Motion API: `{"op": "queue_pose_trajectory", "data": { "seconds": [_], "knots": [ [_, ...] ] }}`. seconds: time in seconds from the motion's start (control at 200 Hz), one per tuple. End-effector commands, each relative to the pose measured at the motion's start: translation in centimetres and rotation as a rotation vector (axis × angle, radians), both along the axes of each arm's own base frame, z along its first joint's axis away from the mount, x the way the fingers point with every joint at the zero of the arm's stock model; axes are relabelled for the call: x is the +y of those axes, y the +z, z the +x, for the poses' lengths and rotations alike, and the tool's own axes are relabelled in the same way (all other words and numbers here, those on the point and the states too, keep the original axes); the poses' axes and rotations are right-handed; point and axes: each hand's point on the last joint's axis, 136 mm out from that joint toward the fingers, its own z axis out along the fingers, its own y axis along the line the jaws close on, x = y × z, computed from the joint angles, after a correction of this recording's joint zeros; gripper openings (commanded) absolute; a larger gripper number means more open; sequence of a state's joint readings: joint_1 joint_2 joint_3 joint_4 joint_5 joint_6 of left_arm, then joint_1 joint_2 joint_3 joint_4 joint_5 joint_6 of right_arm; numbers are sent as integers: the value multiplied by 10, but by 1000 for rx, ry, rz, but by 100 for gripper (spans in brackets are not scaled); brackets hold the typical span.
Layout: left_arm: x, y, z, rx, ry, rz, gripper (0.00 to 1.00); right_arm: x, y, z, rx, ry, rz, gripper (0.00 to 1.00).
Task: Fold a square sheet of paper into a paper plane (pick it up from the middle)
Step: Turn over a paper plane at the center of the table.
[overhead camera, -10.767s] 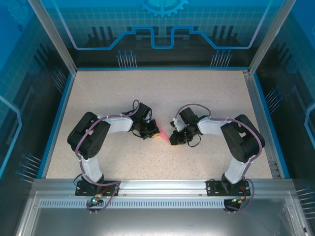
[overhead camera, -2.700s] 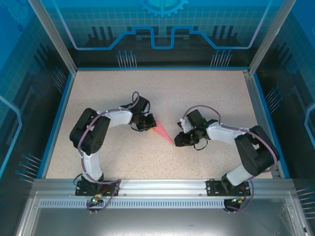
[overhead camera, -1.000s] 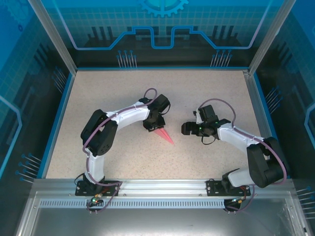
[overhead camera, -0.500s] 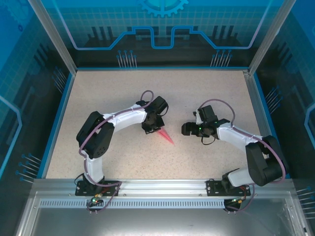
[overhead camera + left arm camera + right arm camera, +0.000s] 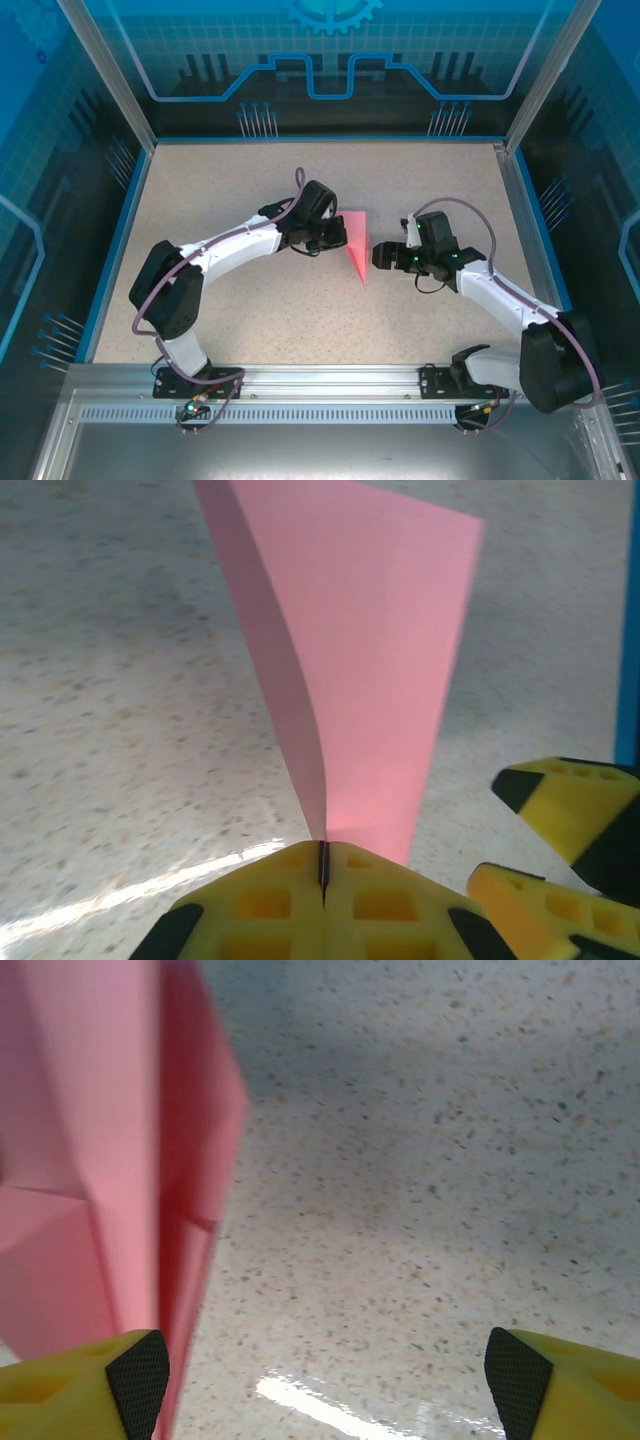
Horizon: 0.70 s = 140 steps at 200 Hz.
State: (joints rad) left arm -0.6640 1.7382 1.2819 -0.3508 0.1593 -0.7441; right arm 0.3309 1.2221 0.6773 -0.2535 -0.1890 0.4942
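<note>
Paper plane (image 5: pixel 355 250) is pinched in left claw (image 5: pixel 338 238), right claw (image 5: pixel 378 256) wide beside its edge, open table (image 5: pixel 230 180) all around.

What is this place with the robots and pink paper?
Probably a robot lab's test booth: two robot arms bolted to a metal rail, a speckled table, and blue printed walls around it.

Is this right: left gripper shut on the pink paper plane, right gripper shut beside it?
No. The right gripper is open, jaws wide apart in the right wrist view, beside the paper plane. The left gripper is shut on the paper plane, as you said.
</note>
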Motion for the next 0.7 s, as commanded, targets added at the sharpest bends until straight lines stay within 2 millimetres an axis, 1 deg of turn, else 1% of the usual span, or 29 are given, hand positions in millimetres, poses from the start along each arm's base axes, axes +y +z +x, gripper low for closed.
{"op": "queue_pose_trajectory", "data": {
  "seconds": [0.0,0.07,0.135,0.265,0.335,0.41,0.57,0.695],
  "knots": [
    [-20,-3,-3,-40,-116,-75,0,7,16,-2,2,25,69,85],
    [-26,-14,-3,-24,-131,-93,0,10,15,-5,18,32,90,82],
    [-32,-24,-3,-8,-147,-112,0,14,14,-7,35,38,101,77],
    [-32,-48,-2,29,-134,-108,0,24,10,-10,57,65,120,62],
    [-32,-59,-3,50,-130,-118,0,30,7,-9,69,74,122,57],
    [-28,-70,-3,66,-115,-111,0,34,-1,-8,91,77,118,52],
    [-14,-92,-8,104,-78,-80,0,43,-13,-4,117,103,96,48],
    [-5,-103,-12,123,-53,-57,0,53,-18,0,135,141,76,47]
  ]
}}
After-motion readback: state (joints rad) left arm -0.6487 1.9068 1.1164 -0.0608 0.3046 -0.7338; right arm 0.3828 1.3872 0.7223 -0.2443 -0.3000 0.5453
